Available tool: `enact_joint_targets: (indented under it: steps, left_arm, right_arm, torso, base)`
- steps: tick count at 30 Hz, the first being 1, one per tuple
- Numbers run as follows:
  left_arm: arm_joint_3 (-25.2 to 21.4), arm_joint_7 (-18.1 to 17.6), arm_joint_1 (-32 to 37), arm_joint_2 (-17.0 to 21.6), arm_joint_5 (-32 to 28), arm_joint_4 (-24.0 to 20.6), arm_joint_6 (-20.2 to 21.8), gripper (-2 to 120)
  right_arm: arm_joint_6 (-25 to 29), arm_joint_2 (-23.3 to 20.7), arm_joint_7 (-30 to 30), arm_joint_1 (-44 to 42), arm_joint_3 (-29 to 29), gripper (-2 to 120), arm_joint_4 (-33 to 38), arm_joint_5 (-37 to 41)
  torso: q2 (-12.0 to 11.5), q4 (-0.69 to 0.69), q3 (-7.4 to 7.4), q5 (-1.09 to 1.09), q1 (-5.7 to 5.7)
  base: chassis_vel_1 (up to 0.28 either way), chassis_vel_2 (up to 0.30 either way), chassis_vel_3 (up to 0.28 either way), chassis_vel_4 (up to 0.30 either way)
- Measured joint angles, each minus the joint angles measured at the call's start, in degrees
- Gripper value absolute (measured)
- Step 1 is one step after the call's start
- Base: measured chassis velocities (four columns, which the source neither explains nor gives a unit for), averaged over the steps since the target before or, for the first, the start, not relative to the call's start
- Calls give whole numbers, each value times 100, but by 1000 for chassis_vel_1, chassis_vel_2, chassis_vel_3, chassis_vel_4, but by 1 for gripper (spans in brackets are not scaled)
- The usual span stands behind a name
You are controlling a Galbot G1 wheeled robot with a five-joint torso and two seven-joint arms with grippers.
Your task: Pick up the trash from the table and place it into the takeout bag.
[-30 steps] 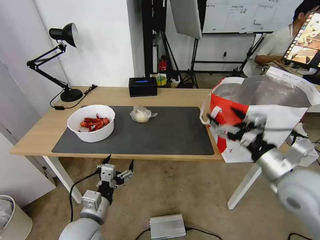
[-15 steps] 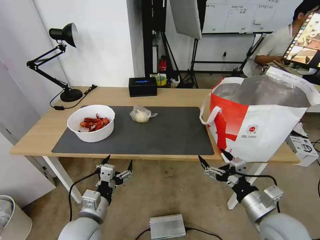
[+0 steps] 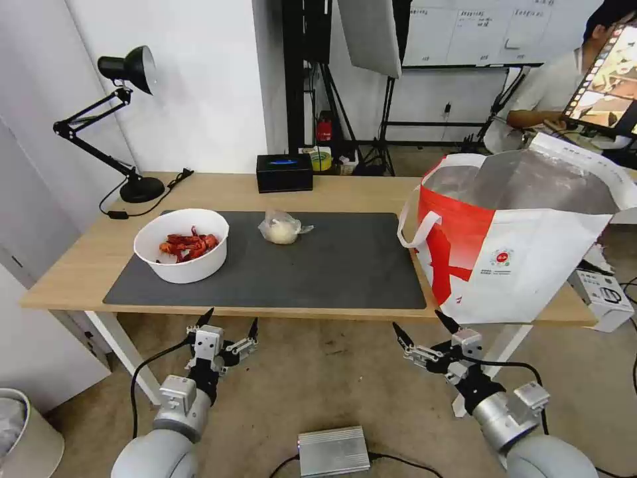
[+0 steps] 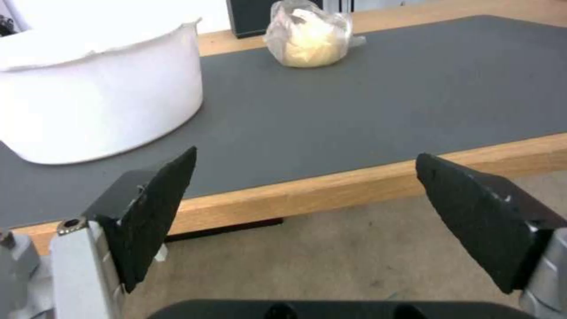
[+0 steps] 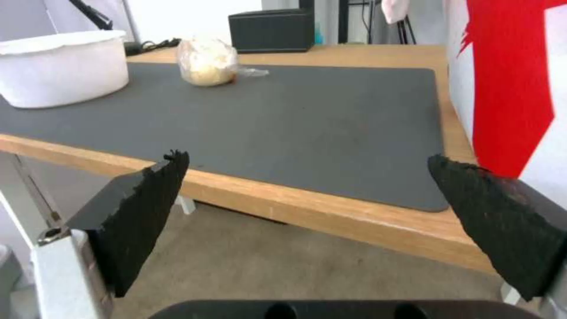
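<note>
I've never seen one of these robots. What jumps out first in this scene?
The big red-and-white takeout bag gaping open at the table's right end, then the white bowl of red shells on the dark mat's left. Both grippers, left and right, hang open below the table's front edge.

White bowl (image 3: pixel 182 245) and clear bag (image 3: pixel 283 228) sit on mat (image 3: pixel 345 265); takeout bag (image 3: pixel 524 239) stands right.

Matt grey mat (image 3: pixel 345 265); foil-lined takeout bag (image 3: pixel 531 265)

Open mat (image 3: pixel 345 265) lies between the bowl (image 3: pixel 182 244) and the takeout bag (image 3: pixel 524 245); the bagged lump (image 3: pixel 282 229) sits mid-rear; the table (image 3: pixel 371 192) front edge is unobstructed.
</note>
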Motion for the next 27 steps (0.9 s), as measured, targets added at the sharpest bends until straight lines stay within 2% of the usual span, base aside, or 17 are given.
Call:
enact_joint_targets:
  steps: [21, 27]
  left_arm:
    - [-17, 12, -76, 18, -71, 88, -20, 100]
    - [-29, 12, -68, -1, -66, 82, -27, 100]
  right_arm:
    - [-30, 33, 5, 243, -338, 100, -134, -144]
    - [-147, -123, -93, 877, -618, 100, -183, 246]
  torso:
    - [0, 0, 0, 0, 0]
    - [0, 0, 0, 1, 0]
  base:
    - [0, 0, 0, 0]
    - [0, 0, 0, 0]
